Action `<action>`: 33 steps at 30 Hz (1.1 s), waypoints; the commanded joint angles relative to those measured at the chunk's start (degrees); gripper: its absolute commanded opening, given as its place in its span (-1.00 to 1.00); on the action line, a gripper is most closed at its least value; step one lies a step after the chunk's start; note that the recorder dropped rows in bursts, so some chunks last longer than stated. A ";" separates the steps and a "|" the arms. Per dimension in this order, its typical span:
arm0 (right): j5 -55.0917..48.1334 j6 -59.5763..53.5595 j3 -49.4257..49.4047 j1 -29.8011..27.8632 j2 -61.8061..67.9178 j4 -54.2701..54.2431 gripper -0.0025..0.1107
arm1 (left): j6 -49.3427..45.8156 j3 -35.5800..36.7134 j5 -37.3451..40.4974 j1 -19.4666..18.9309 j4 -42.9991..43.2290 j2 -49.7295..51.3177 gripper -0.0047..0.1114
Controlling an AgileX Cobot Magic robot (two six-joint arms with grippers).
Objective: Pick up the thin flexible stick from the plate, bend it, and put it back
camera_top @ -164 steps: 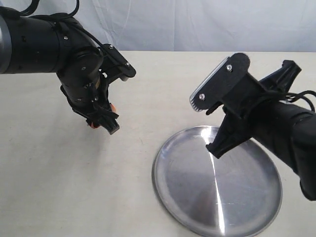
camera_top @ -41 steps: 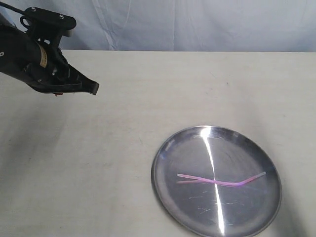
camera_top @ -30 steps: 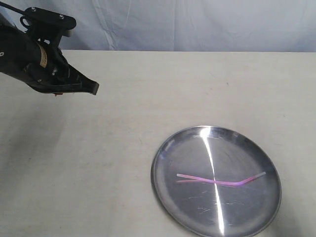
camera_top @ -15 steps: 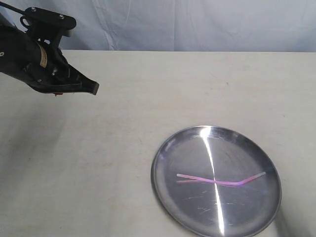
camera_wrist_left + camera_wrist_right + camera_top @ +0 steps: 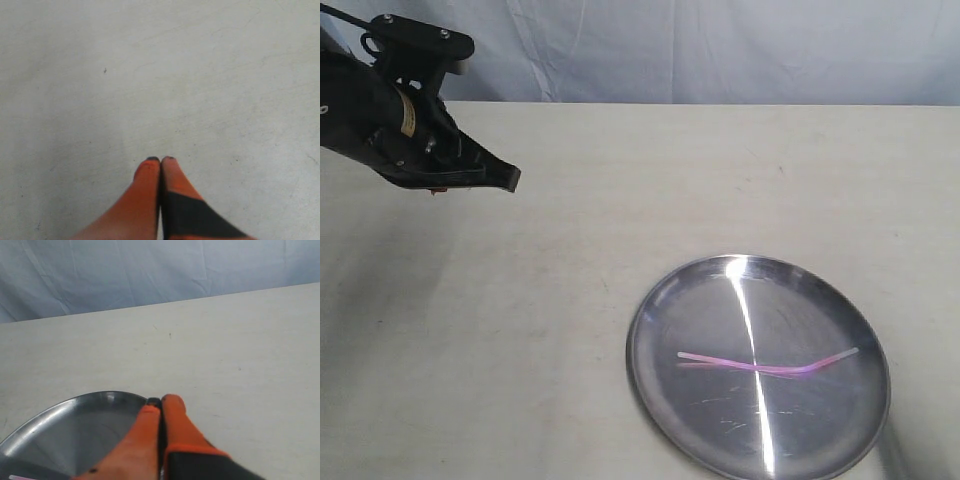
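As the exterior view shows it, the plate [image 5: 700, 310] sits on the pale table [image 5: 570, 300] toward five o'clock of the scene. The thin flexible stick [image 5: 740, 364] lies inside it, flat on the metal and across its middle. The stick's long axis runs roughly from nine o'clock to three o'clock. It is not quite straight. The longer arm starts at the nine o'clock end and slopes gently toward a shallow kink at about four o'clock of the plate's centre. A shorter arm then rises from the kink to point at three o'clock, ending short of the rim. A bright glare line crosses the stick from twelve to six o'clock.

The left gripper [image 5: 508, 180] hangs over bare table at about ten o'clock of the scene, well apart from the plate, its tip pointing toward three o'clock. In the left wrist view its orange fingers [image 5: 147, 172] are pressed together with nothing between them.

In the right wrist view the right gripper [image 5: 161, 401] is likewise pressed together and empty, its tips over the plate's rim, with the blue-grey backdrop [image 5: 150, 270] beyond the table. A faint pink sliver at the frame's edge may be one end of the stick, though too little shows to be sure.
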State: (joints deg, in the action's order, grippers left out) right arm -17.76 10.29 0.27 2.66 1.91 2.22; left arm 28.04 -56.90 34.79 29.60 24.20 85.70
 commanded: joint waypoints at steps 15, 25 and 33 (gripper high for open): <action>0.36 0.14 -0.27 -0.39 -0.30 -0.35 -0.97 | -2.80 19.22 -7.54 -0.95 2.92 -33.63 -0.91; 0.36 0.14 -0.27 -0.39 -0.30 -1.31 -0.97 | -25.95 32.58 -10.83 -3.72 -10.01 -66.15 -0.91; 0.36 0.14 -0.27 -0.39 -0.30 -1.31 -0.97 | -29.95 44.53 -10.98 -15.17 -22.88 -82.25 -0.91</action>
State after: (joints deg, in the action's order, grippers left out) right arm -17.85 10.41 0.14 2.66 1.91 0.90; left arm 1.15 -16.02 24.28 17.98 7.42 7.18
